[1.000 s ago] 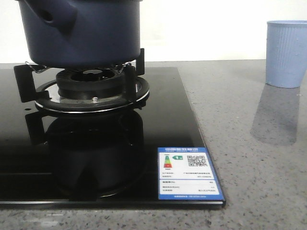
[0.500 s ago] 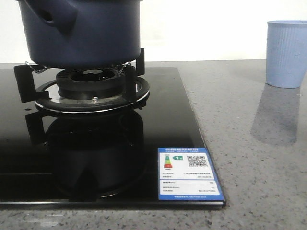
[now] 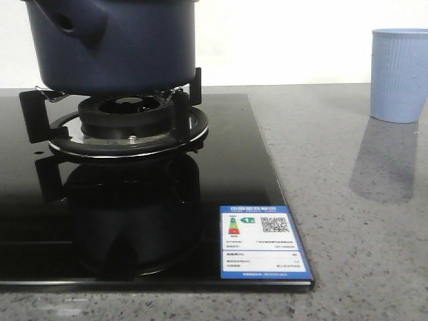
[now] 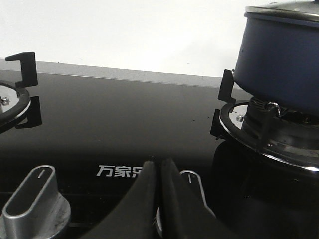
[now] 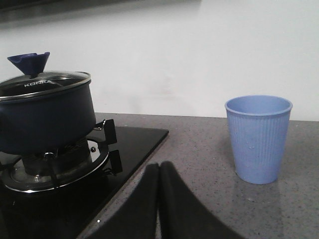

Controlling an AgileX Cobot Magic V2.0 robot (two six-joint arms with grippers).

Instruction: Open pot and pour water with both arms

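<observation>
The dark navy pot (image 3: 114, 43) sits on the right burner's black supports, its stubby holed handle (image 3: 73, 23) facing me. The right wrist view shows the pot (image 5: 45, 117) wearing a glass lid (image 5: 42, 82) with a blue knob (image 5: 29, 62). In the left wrist view the pot (image 4: 279, 64) stands off to one side. My left gripper (image 4: 159, 167) is shut and empty, low over the stove's front near a knob. Over the grey counter beside the stove edge, my right gripper (image 5: 159, 169) is shut with nothing in it. Neither gripper appears in the front view.
A pale blue ribbed cup (image 3: 399, 75) stands on the grey counter (image 3: 348, 200) at the right, also the cup (image 5: 258, 139) in the right wrist view. The black glass stove (image 3: 221, 167) carries a blue label (image 3: 263, 242), silver knobs (image 4: 35, 199) and a second burner (image 4: 12, 99).
</observation>
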